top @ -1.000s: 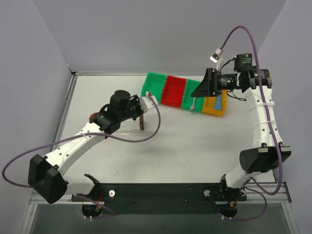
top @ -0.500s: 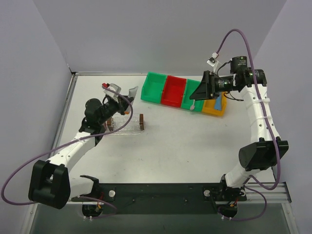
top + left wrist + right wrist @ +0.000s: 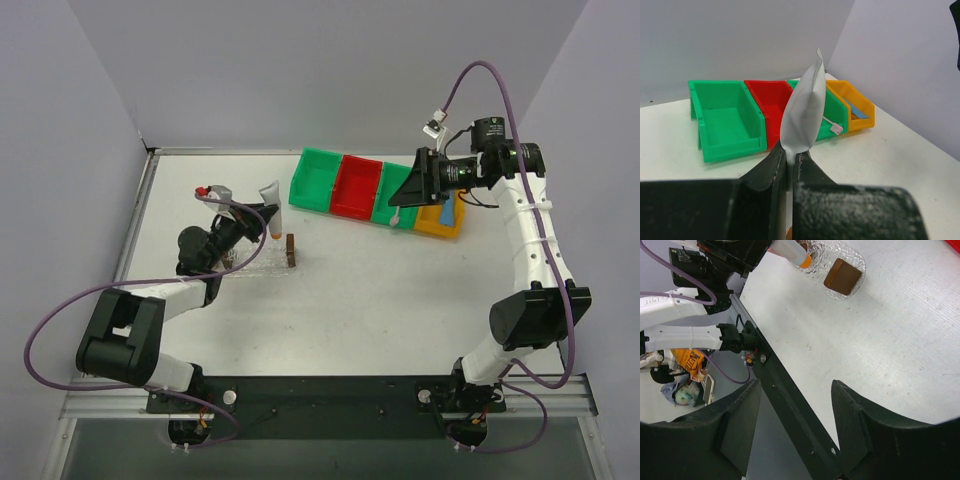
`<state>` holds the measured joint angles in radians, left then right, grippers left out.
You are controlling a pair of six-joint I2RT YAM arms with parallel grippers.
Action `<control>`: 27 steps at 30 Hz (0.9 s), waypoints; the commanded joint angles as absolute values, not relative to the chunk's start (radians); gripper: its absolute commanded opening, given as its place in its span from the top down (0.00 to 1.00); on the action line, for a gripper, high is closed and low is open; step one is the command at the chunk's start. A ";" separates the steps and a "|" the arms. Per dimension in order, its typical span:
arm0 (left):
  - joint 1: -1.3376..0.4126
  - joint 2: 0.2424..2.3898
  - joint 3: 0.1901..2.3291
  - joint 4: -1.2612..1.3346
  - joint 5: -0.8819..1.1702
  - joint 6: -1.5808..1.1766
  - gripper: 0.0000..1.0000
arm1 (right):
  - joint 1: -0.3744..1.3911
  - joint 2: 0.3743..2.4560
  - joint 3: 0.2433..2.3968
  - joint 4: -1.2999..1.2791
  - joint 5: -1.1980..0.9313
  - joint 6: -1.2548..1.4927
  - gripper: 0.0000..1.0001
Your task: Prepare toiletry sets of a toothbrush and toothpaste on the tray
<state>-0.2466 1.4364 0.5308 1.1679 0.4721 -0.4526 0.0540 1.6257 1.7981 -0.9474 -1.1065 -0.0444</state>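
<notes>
Overhead, toothpaste (image 3: 270,195) pinched by the left gripper (image 3: 264,217) is seen near the tray (image 3: 260,266); the right gripper's (image 3: 795,395) spread jaws are shown wrist-side.

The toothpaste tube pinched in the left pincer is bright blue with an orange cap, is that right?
Not quite. The toothpaste tube pinched in the left pincer is pale grey-white, not bright blue; the left wrist view shows it plainly. The orange cap is right.

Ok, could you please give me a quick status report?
Left gripper shut on grey tube, cap down by tray. Right gripper open near bins. Nothing seen between tube and tray.
</notes>
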 commanded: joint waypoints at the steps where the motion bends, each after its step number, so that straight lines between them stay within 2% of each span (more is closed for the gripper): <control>1: -0.242 1.442 0.526 1.371 0.442 -0.488 1.00 | 0.064 1.626 1.786 -0.957 -1.123 -0.069 0.46; 27: -0.247 1.471 0.492 1.233 0.361 -0.437 1.00 | 0.074 1.606 1.773 -0.957 -1.131 -0.067 0.47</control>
<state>-0.2470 1.4696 0.4812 1.1923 0.3798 -0.4400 0.0669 1.6283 1.7798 -0.9474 -1.1053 -0.0536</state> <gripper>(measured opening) 0.087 0.534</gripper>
